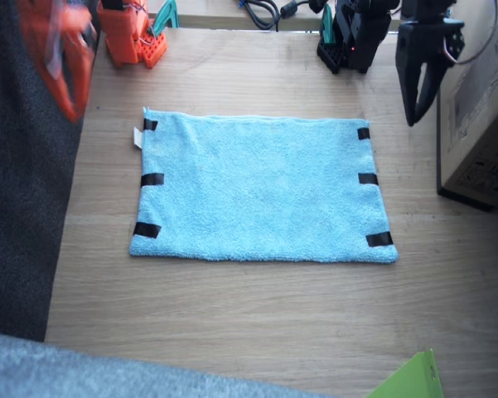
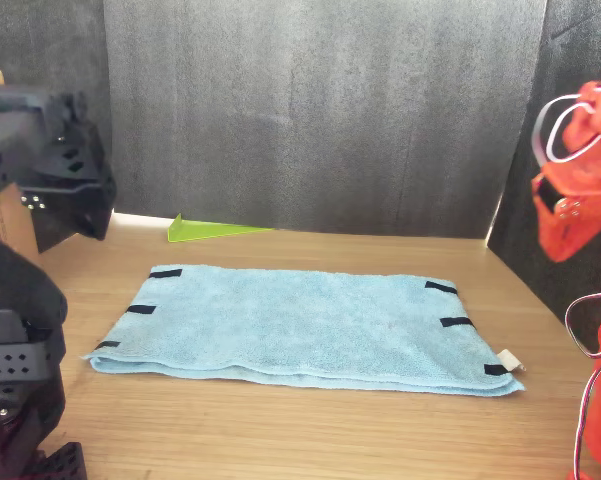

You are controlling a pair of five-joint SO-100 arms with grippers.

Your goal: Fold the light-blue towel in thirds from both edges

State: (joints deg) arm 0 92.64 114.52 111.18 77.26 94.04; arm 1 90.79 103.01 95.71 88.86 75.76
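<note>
The light-blue towel (image 1: 261, 186) (image 2: 300, 325) lies spread flat in the middle of the wooden table. Black tape strips mark its two short edges (image 1: 152, 179) (image 1: 368, 178), and its white tag (image 1: 137, 138) sticks out at one corner. My black left gripper (image 1: 415, 116) hangs above the table beyond the towel's far corner, fingers pointing down with tips together, holding nothing. My orange right gripper (image 1: 62, 62) is a blur in the air off the other short edge, clear of the cloth, so its jaws are unreadable. The black arm and the orange wrist (image 2: 580, 170) show in the front view.
A cardboard box (image 1: 481, 124) stands beside the left gripper. Dark grey fabric (image 1: 25, 207) borders the table on the right arm's side. A green sheet (image 1: 410, 381) (image 2: 205, 231) lies at the near corner. The arm bases (image 1: 128, 33) (image 1: 356, 37) stand at the far edge.
</note>
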